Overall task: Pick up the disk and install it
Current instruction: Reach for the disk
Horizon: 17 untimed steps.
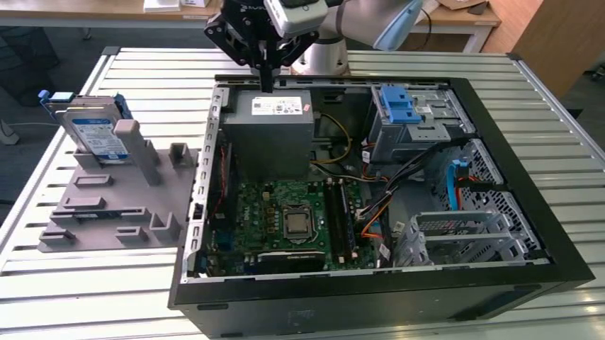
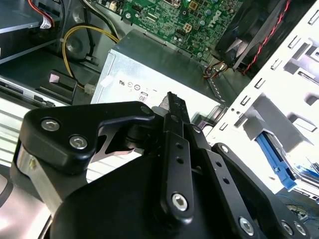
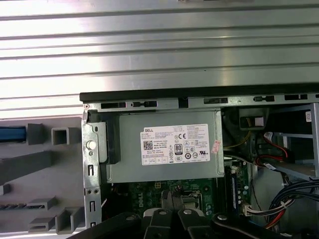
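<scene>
A slatted metal counter (image 1: 95,297) carries an open black computer case (image 1: 560,234) and, beside it on the exterior view's left, a matte grey plastic fixture plate (image 1: 104,212) with upright posts. The disk (image 1: 95,134), a flat silver-grey slab with a blue-and-white label and a blue bracket, stands on edge in that plate, untouched. The gripper (image 1: 268,81) hangs well apart from it, over the boxy grey power supply (image 1: 274,142), jaws pressed together and empty. The pick has not begun; I judge that taking the disk calls for parted jaws squared to its thin, smooth faces.
</scene>
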Each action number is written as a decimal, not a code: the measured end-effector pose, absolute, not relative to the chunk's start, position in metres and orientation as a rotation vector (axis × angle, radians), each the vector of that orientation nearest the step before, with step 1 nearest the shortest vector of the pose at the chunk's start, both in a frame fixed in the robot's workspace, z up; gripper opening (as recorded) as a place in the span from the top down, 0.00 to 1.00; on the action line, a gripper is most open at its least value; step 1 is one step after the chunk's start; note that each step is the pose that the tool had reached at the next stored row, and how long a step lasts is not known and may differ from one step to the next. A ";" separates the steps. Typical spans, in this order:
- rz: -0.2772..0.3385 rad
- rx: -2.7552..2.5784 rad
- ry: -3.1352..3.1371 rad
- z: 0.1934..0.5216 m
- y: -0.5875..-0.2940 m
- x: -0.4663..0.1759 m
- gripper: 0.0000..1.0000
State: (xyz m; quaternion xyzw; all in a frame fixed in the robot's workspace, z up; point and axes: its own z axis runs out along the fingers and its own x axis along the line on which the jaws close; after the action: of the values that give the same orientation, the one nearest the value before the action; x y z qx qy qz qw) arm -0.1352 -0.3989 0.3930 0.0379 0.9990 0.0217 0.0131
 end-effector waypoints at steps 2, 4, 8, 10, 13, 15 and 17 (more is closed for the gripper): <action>0.068 0.118 3.113 0.393 -0.399 -0.136 0.89; 0.068 0.118 3.112 0.393 -0.399 -0.137 0.89; 0.068 0.118 3.113 0.393 -0.399 -0.138 0.89; 0.068 0.118 3.112 0.393 -0.399 -0.138 0.89; 0.068 0.118 3.113 0.393 -0.399 -0.139 0.89; 0.068 0.118 3.112 0.393 -0.399 -0.140 0.89; 0.068 0.118 3.113 0.393 -0.399 -0.140 0.89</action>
State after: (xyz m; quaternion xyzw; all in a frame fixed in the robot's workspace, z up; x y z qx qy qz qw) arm -0.1403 -0.3989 0.3928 0.0379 0.9990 0.0217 0.0131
